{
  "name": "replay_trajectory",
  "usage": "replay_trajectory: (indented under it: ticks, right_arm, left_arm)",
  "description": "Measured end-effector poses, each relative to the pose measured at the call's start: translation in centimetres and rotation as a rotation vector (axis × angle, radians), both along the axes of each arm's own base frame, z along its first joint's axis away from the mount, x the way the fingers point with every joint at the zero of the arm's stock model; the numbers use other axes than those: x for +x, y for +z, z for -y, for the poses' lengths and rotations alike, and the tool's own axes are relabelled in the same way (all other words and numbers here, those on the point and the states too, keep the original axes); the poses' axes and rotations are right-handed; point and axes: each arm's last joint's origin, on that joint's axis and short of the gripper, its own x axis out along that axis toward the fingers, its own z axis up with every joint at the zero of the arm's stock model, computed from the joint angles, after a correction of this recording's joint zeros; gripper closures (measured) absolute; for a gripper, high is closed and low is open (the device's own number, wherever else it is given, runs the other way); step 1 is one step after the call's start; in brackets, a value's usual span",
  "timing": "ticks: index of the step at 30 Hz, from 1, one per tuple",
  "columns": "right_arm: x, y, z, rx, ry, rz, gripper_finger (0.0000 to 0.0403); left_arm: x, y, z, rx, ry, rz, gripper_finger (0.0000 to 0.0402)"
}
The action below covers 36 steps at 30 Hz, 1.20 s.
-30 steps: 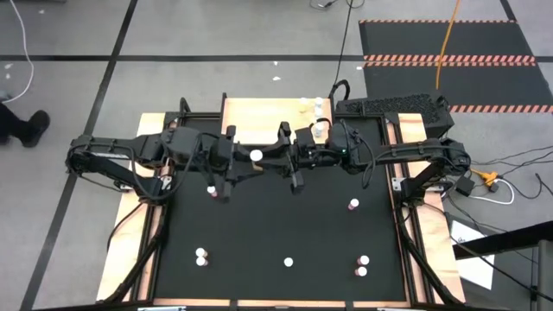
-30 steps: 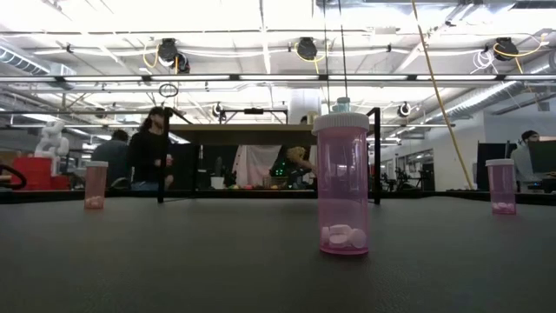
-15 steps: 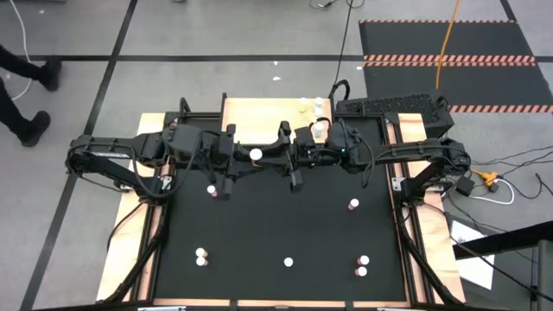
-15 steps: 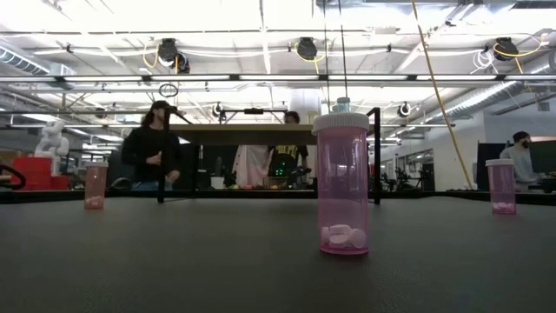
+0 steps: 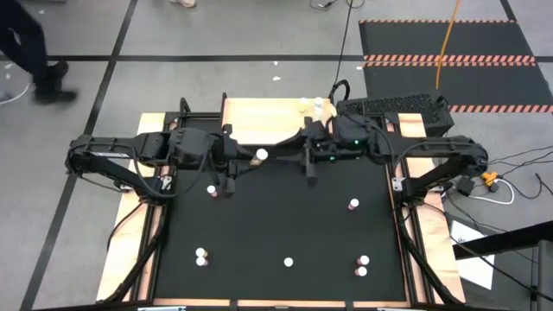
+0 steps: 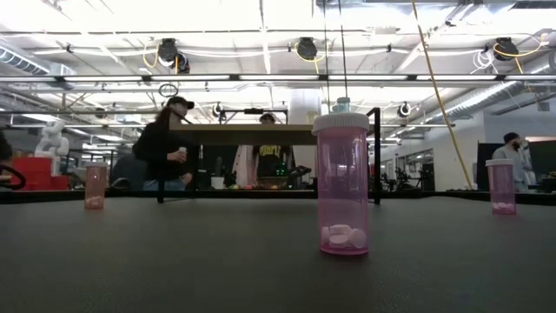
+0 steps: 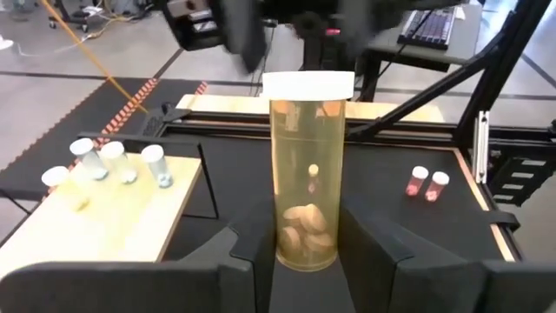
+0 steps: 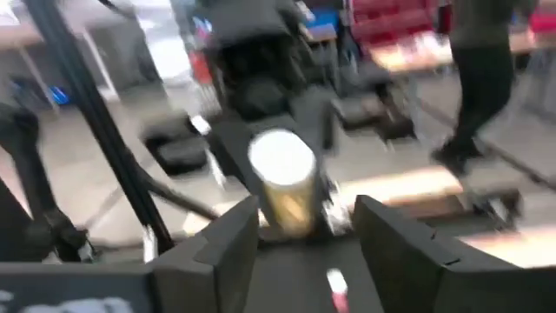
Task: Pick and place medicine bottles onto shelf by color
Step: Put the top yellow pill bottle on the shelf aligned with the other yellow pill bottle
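Left gripper [image 7: 308,248] is clamped on a yellow bottle [image 7: 308,174], a clear amber cylinder with a flat white cap and pale pills heaped at its bottom, held upright between 2 dark, matte fingers [image 7: 252,252]. From above, that bottle [image 5: 262,155] sits at the mat's [image 5: 285,225] far edge, just by the shelf [image 5: 259,121]. The left arm reaches in low and level from the left.

The shelf is a smooth light-tan wooden board; 4 small clear bottles with white caps stand on it in the left wrist view, near 1 end [image 7: 109,165].

Right gripper [image 5: 311,164] is close to the yellow bottle, beside it on the right, its arm stretched low from the right. Its fingers [image 8: 230,239] stand apart, and the right wrist view shows the white cap beyond them, not between them.

The mat is flat, black and finely textured. Pink bottles stand scattered on it: 1 translucent pink cylinder [image 6: 341,184] looms in the low view with white pills inside, 2 more sit off at the sides. 1 more pink bottle [image 5: 211,190] stands just beneath the left arm.
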Motion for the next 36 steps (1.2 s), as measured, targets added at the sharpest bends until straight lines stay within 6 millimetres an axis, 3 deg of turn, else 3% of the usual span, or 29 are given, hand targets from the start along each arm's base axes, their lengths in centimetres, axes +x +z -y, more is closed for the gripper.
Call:
replay_trajectory:
  ticks: [8, 14, 26, 36]
  right_arm:
    - [1.8, 2.5, 0.4, -0.016, 0.056, -0.224, 0.0147]
    - [3.1, 3.6, 0.4, -0.08, 0.075, -0.186, 0.0113]
    - [5.2, 2.0, 0.7, -0.105, 0.105, -0.19, 0.0138]
    - [4.7, 2.5, 1.0, -0.109, 0.096, -0.179, 0.0191]
  left_arm:
    - [0.1, -0.2, -0.4, 0.028, 0.004, -0.018, 0.0288]
    - [0.1, -0.6, -0.7, 0.03, 0.013, -0.056, 0.0287]
    - [0.1, -0.6, -0.7, 0.028, 0.011, -0.058, 0.0287]
    - [-0.1, -1.0, -0.7, 0.026, 0.013, -0.105, 0.0286]
